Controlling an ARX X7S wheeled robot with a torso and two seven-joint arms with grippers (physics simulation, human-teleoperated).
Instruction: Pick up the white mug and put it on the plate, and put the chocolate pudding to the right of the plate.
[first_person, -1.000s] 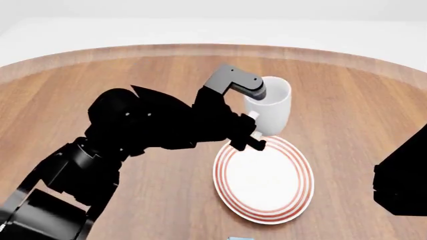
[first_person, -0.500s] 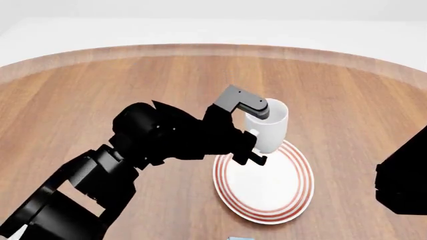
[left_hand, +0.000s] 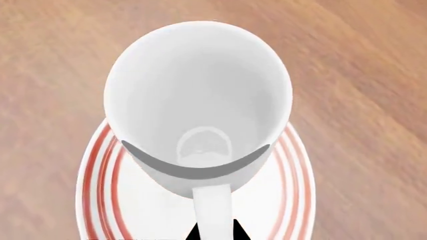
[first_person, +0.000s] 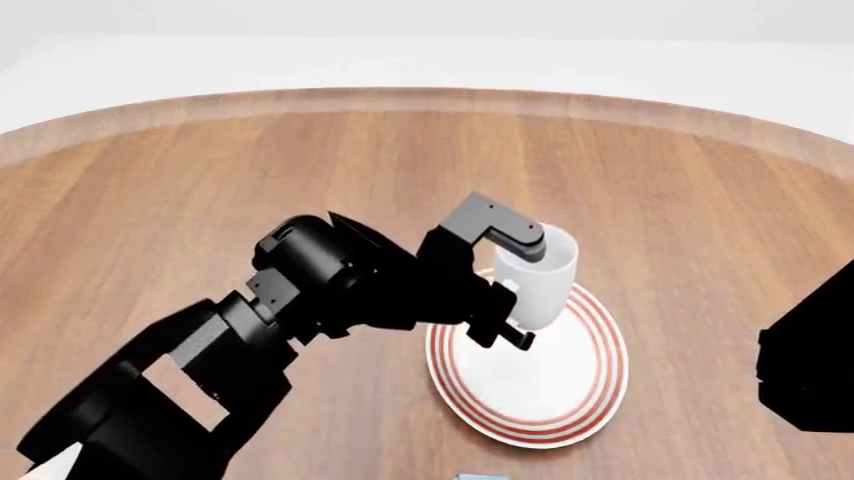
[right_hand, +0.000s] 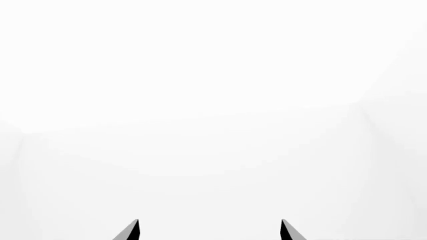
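The left gripper (first_person: 505, 312), jaws clamped on the handle, holds the mug (first_person: 538, 277) over the plate's (first_person: 587, 400) far edge, so the placing step is in hand and next calls for lowering and release; the right gripper (right_hand: 209, 231) idles, jaws apart

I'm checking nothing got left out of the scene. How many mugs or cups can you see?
1: the white mug, held by the left gripper over the plate's far edge. Others may sit outside the views.
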